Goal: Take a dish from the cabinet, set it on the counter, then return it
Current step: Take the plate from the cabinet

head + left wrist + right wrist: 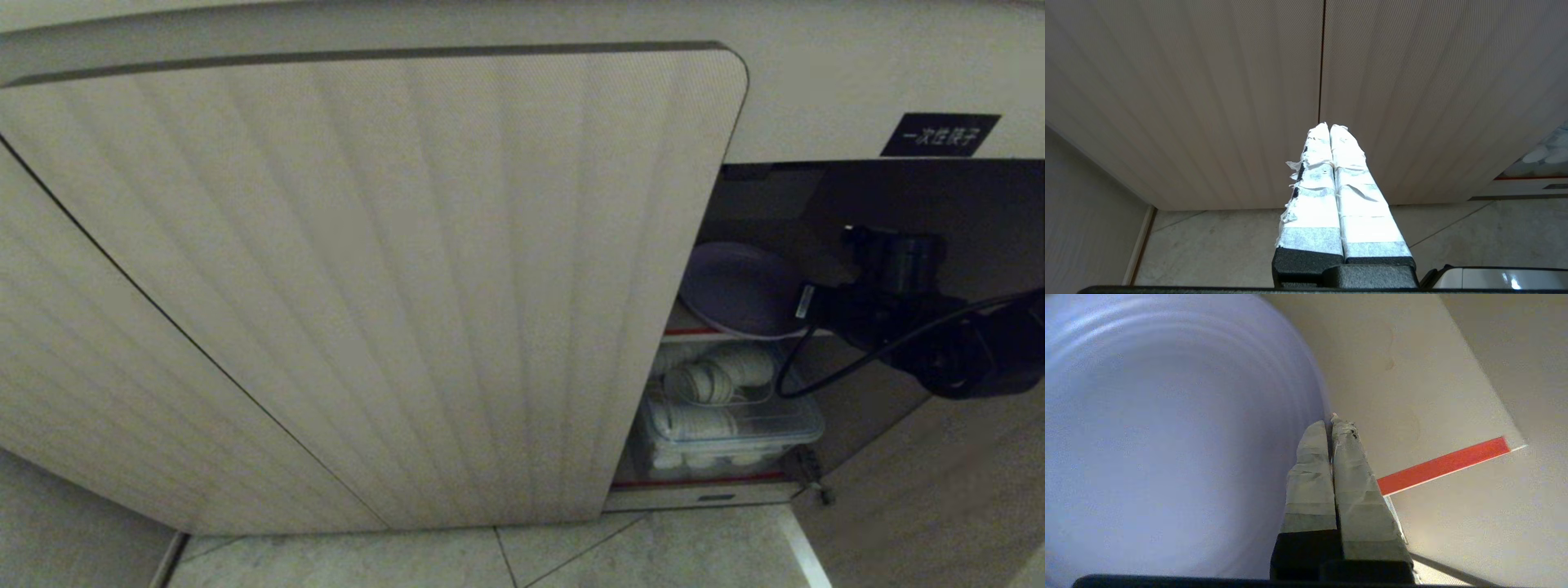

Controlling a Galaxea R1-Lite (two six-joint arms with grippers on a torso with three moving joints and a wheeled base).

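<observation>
The lavender dish (739, 290) sits tilted over the upper, red-edged shelf (690, 332) inside the open right side of the beige ribbed cabinet (367, 286). My right gripper (807, 309) reaches in from the right and is shut on the dish's near rim. In the right wrist view the dish (1167, 437) fills one side, its edge running into the pinched right gripper (1331, 420), with the red shelf edge (1441, 465) beyond. My left gripper (1329, 126) hangs parked and shut before the closed ribbed doors. The counter is out of view.
Below the dish's shelf stands a clear plastic box (727, 416) of white crockery. A black label (939, 135) with white characters sits above the opening. The opened right door (906, 490) hangs under my right arm. Pale floor tiles (653, 555) lie below.
</observation>
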